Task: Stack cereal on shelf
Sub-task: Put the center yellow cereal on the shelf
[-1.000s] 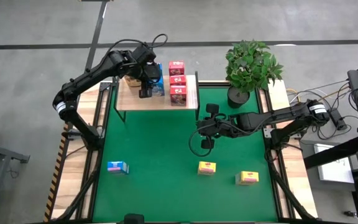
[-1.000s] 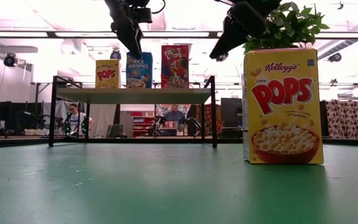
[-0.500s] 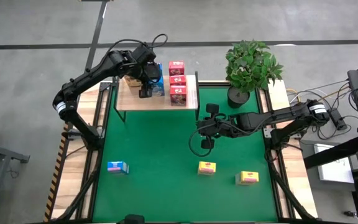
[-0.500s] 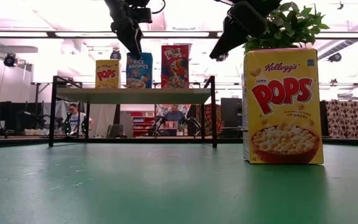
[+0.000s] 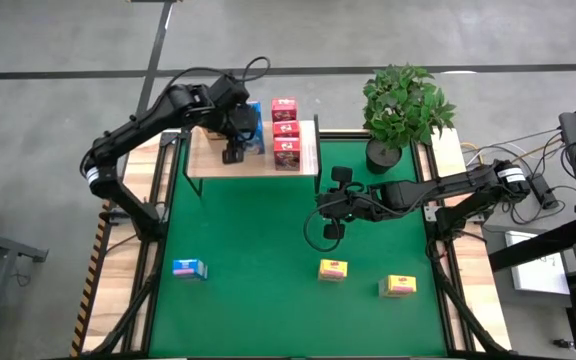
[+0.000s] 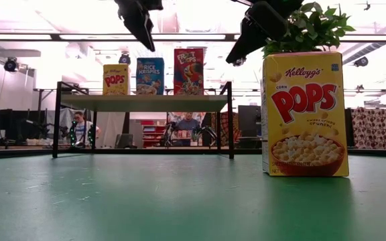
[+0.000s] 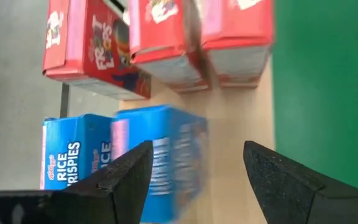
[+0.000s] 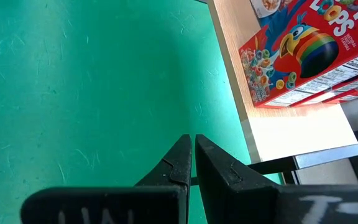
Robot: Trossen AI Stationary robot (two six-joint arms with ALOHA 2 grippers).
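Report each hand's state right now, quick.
Left hand: open, empty, above the blue cereal boxes on the shelf.
Right hand: closed, holding nothing, over the green mat.

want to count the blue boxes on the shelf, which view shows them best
The left wrist view: two blue boxes stand at the lower left, Rice Krispies print legible. The high view has them partly hidden under the left arm; the low view shows one front; the right wrist view shows none.

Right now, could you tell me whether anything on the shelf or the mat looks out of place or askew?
Nothing stands out. The pink-red boxes and blue boxes stand in tidy rows on the shelf. One blue box and two yellow boxes wait on the green mat, none visibly crushed. The left pincer hangs open above the shelf.
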